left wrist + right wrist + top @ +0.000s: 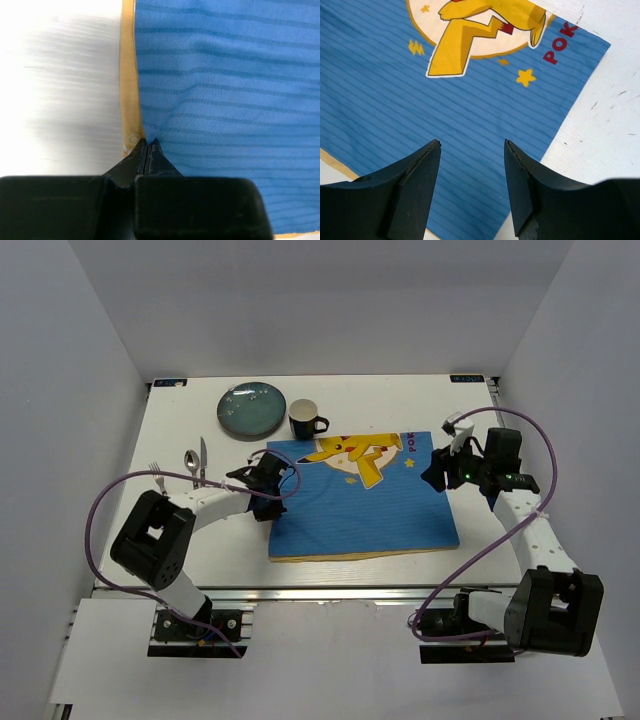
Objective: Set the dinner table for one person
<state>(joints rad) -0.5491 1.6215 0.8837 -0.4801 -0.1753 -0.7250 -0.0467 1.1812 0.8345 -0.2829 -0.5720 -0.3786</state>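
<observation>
The left gripper (146,142) has its jaws pinched shut on the left hem of the placemat (360,505) while the right gripper (472,145) hangs with jaws open over its right side, so a one-sided pull may skew or bunch the cloth on the white worktop (420,400) beneath.

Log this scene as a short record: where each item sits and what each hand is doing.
table: white, holds everything
placemat: blue striped, yellow cartoon, lying in the middle
plate: teal, beyond the placemat's far left corner
mug: dark, just right of the plate
fork, spoon, knife: side by side, left of the placemat
left hand: shut, pinching the placemat's left edge
right hand: open, above the placemat's right side, holding nothing
</observation>
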